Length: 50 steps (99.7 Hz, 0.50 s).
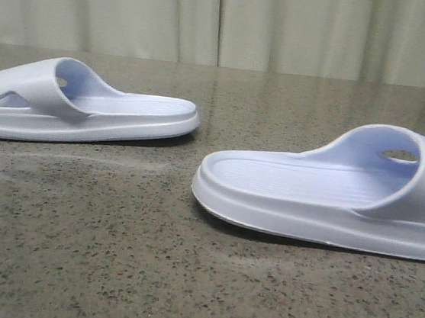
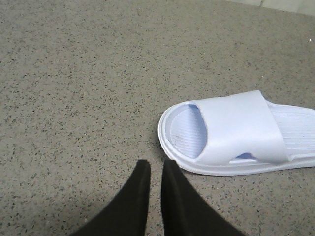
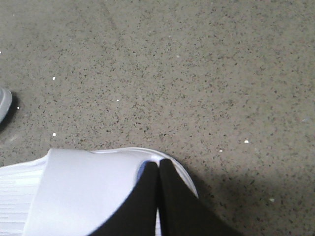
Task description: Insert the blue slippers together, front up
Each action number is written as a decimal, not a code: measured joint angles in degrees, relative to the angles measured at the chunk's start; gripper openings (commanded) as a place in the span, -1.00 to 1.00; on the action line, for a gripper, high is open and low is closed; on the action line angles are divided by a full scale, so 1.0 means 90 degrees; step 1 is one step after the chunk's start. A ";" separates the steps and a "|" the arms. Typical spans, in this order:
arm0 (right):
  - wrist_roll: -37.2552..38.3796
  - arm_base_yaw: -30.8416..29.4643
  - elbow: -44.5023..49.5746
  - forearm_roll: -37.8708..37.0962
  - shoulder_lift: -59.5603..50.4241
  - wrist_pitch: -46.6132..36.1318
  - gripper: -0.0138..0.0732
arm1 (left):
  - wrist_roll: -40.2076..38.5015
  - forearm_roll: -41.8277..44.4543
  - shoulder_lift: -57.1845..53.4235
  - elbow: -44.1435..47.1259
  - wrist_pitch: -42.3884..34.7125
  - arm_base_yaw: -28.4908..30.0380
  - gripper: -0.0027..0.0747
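Note:
Two pale lavender-blue slippers lie sole down and apart on the speckled table. The left slipper [image 1: 88, 106] lies at the far left, strap to the left. The right slipper [image 1: 324, 191] lies at the near right, strap to the right. Neither gripper shows in the front view. My left gripper [image 2: 156, 164] is almost shut, with a narrow empty gap, and sits just beside the toe rim of the left slipper [image 2: 241, 130]. My right gripper [image 3: 158, 163] is shut with its tips over the toe rim of the right slipper [image 3: 74, 191]. I cannot tell whether it touches the slipper.
The grey-brown speckled tabletop [image 1: 183, 278] runs back to a pale curtain [image 1: 228, 19]. An edge of the other slipper [image 3: 4, 104] shows at the side of the right wrist view.

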 measured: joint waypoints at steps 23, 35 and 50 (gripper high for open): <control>0.0000 0.0000 0.0000 -0.0091 0.0000 0.0239 -0.82 | 0.0025 0.0089 0.0000 0.0000 0.0094 0.0000 -0.76; 0.0000 0.0000 0.0000 -0.0179 0.0000 0.0376 -0.58 | 0.0104 0.0089 0.0000 0.0000 0.0094 0.0000 -0.49; 0.0000 0.0000 0.0000 -0.0227 0.0000 0.0469 -0.26 | 0.0104 0.0025 0.0000 0.0000 0.0094 0.0000 -0.23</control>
